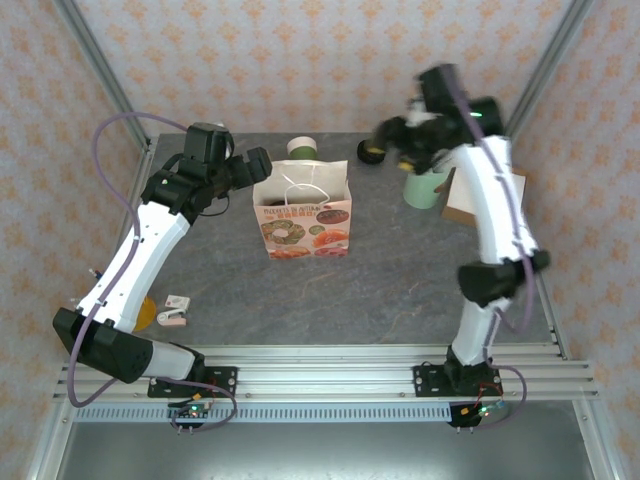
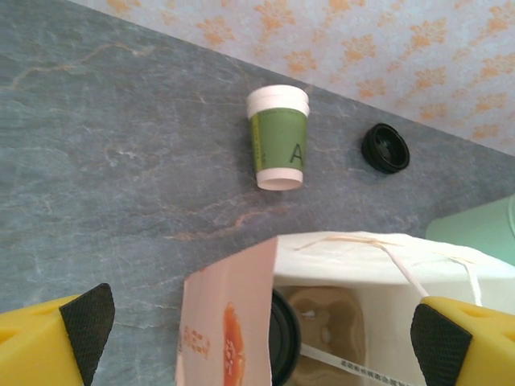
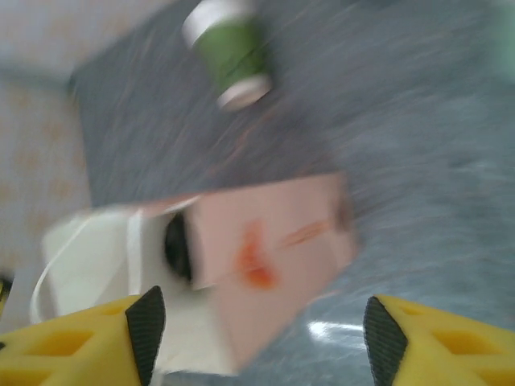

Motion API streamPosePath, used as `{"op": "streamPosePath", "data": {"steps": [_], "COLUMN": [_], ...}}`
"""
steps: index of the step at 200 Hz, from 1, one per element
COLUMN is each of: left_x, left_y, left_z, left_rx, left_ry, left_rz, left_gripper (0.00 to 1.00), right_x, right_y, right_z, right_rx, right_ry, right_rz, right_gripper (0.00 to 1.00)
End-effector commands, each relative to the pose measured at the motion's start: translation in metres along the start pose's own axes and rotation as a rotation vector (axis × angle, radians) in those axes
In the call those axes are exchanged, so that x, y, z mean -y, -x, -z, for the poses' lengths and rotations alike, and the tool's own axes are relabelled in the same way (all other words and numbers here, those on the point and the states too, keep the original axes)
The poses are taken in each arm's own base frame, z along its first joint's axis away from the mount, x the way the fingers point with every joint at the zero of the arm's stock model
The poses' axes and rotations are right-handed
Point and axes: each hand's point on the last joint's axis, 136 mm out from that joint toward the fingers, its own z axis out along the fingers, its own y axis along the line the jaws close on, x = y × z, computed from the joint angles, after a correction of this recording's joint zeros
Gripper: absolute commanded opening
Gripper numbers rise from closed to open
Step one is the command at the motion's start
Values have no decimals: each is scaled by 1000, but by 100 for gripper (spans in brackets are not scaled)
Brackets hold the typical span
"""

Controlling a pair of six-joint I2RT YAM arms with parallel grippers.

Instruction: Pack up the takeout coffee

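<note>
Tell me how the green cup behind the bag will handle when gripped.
The green cup wears a white lid; the black lid lies apart, and the cup's paper wall will probably flex when squeezed. Lying on its side, it may roll if nudged.

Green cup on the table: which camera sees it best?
Left wrist: the green cup is sharp and whole. Top external has the cup half hidden behind the paper bag; right wrist shows the cup blurred.
</note>
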Motion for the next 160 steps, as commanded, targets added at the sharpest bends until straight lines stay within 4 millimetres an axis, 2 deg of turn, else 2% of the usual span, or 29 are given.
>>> {"op": "streamPosePath", "data": {"steps": [1, 6, 7, 8, 12, 23, 26, 27, 30, 41, 72, 97, 108, 140, 160], "left_x": [-24, -28, -29, -30, -32, -41, -43, -44, -45, -49, -54, -60, -62, -68, -65], "left_y": [14, 14, 13, 13, 13, 7, 5, 5, 2, -7, -24, -26, -27, -32, -30], "left_z": [12, 12, 12, 12, 12, 10, 10, 10, 9, 6, 2, 1, 1, -6, -10], "left_rx": [95, 102, 103, 105, 111, 115, 114, 115, 111, 96, 57, 60, 61, 55, 38], "left_ry": [112, 127, 130, 133, 140, 172, 174, 176, 179, 181, 175, 197, 208, 236, 239], "left_rz": [37, 38, 37, 38, 69, 90, 96, 99, 101, 115, 126, 117, 115, 140, 142], "left_gripper": [100, 100, 100, 100, 100, 100, 100, 100, 100, 100, 100, 100, 100, 100, 100], "right_x": [117, 146, 147, 158, 179, 228, 236, 243, 252, 276, 300, 329, 343, 357, 369], "right_y": [24, 22, 28, 22, 20, 14, 18, 12, 12, 15, 47, 71, 81, 94, 109], "right_z": [46, 42, 47, 41, 38, 25, 25, 20, 17, 4, -26, -42, -49, -95, -111], "right_rx": [224, 235, 265, 242, 256, 285, 313, 296, 305, 308, 175, 65, 34, -52, -43], "right_ry": [-189, -217, -204, -225, -237, -252, -244, -255, -256, -290, -394, -521, -577, -520, -534], "right_rz": [-252, -332, -339, -366, -432, -597, -628, -648, -678, -700, -469, -290, -262, -282, -289], "right_gripper": [74, 74, 74, 74, 74, 74, 74, 74, 74, 74, 72, 69, 68, 68, 72]}}
